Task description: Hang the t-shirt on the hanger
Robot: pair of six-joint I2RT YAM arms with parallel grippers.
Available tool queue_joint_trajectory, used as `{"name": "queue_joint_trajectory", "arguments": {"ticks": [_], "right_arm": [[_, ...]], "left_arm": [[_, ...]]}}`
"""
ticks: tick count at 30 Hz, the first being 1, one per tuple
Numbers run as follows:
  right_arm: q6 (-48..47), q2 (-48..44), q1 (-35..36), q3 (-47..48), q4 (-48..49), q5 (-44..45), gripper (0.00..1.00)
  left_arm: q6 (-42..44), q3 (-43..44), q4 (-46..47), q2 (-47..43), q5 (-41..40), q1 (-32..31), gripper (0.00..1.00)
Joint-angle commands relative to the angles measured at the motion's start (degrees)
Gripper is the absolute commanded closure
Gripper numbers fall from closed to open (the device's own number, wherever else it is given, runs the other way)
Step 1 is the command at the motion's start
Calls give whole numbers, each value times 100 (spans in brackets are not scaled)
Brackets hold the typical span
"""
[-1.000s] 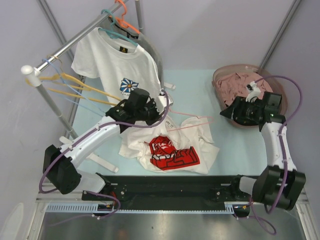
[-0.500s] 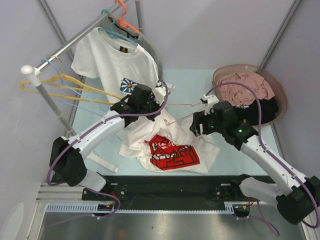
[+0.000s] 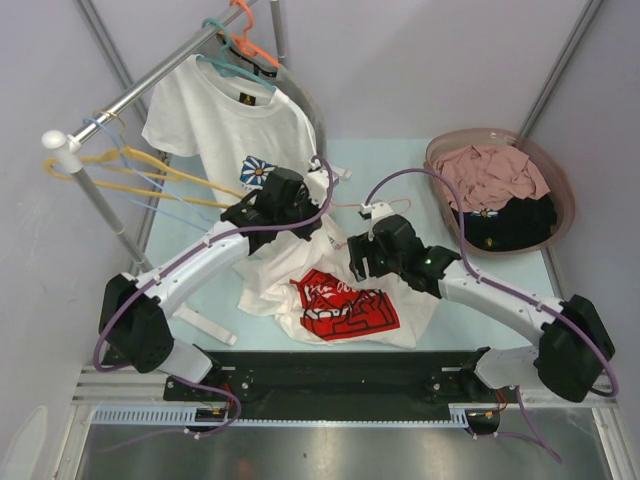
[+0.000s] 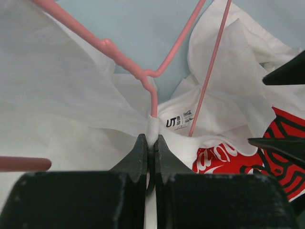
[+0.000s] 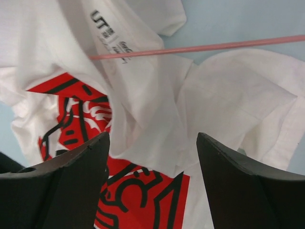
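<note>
From above, the t-shirt lies rumpled on the bench between the two arms, red print up. The hanger lies at the shirt's far edge, its thin wire running out toward the basket. The left gripper is held well above the bench at that far edge. The right gripper hovers over the shirt's right half, just beside the print.

In the left wrist view, the left gripper's jaws are pressed together on a small fold of white cloth, just where the hanger's wire runs down into the shirt. I cannot tell whether the wire itself is in the pinch. The neck label shows just past the jaws, so the fold is probably at the collar. The hanger's hook goes off over loose cloth at the upper left; another thin bar crosses over the shirt.

In the right wrist view, the right gripper's fingers stand well apart with nothing between them. They hang above crumpled cloth and the top of the print, with a hanger bar crossing beyond.

The step in hand looks like threading the hanger in at the neck, with one shoulder not yet over it. Next, the right gripper probably needs to drop onto cloth near the collar, close, and draw it over the bare hanger arm. The left gripper would keep its pinch steady.
</note>
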Motion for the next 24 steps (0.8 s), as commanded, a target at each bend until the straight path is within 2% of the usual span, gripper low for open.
{"name": "queue_joint_trajectory", "arguments": {"ticks": [1, 5, 9, 11, 13, 14, 17, 20, 24], "right_arm": [[121, 485, -76, 4, 293, 341, 22], [296, 820, -76, -13, 329, 349, 34], [270, 557, -287, -83, 4, 420, 39], [279, 268, -671, -84, -426, 254, 46], [192, -65, -1007, -136, -803, 113, 62], [121, -172, -1330, -189, -858, 51, 76], [-177, -349, -1971, -400, -911, -265, 100], [-415, -235, -2578, -505, -718, -713, 100], [-635, -112, -3334, -497, -218, -1695, 100]], "left_arm": [[-293, 212, 263, -299, 105, 65, 100], [-337, 239, 149, -343, 193, 127, 100], [-416, 239, -9, -439, 255, 337, 100], [-425, 213, -27, -580, 308, 452, 100], [-364, 55, 95, -711, 369, 522, 100], [-337, -15, 148, -878, 395, 540, 100], [-267, -323, 368, -1194, 597, 593, 100], [-135, -631, 631, -1493, 852, 672, 100], [575, -851, 597, -1678, 967, 689, 100]]}}
